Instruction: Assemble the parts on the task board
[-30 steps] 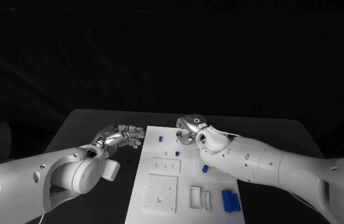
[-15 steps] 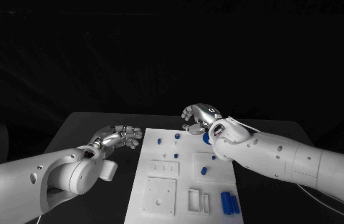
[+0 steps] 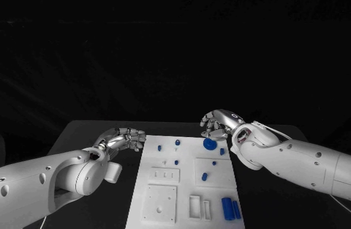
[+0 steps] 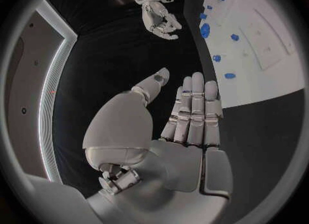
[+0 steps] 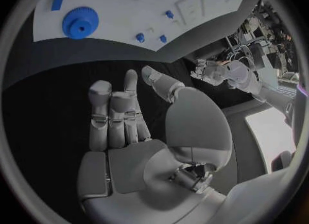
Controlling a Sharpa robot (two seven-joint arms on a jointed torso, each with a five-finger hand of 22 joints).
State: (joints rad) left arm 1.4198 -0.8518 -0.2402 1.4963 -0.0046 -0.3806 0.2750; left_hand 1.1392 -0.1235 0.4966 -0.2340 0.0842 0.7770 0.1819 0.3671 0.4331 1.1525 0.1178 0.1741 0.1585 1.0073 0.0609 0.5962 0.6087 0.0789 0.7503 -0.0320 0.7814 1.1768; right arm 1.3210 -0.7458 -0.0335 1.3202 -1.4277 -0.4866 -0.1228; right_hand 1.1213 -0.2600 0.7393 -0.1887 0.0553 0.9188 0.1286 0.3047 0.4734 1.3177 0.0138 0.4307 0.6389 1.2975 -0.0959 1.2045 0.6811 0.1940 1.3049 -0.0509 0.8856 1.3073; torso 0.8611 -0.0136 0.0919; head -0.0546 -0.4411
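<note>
Head view shows the right hand (image 3: 221, 123) hovering empty near the far right corner of the task board (image 3: 165, 203), fingers loosely spread, just beside a blue gear (image 3: 210, 144) lying on the board, probably within reach for a pickup. Left hand (image 3: 123, 137) waits off the board's left edge above the table (image 3: 88, 130), fingers seemingly open, holding nothing.

Operator: Is any text, label, brand, number or sign legible?

Technician: None. The task board (image 3: 170, 198) carries no readable print, and the blue parts (image 3: 226, 208) and both arms bear no legible marking.
</note>
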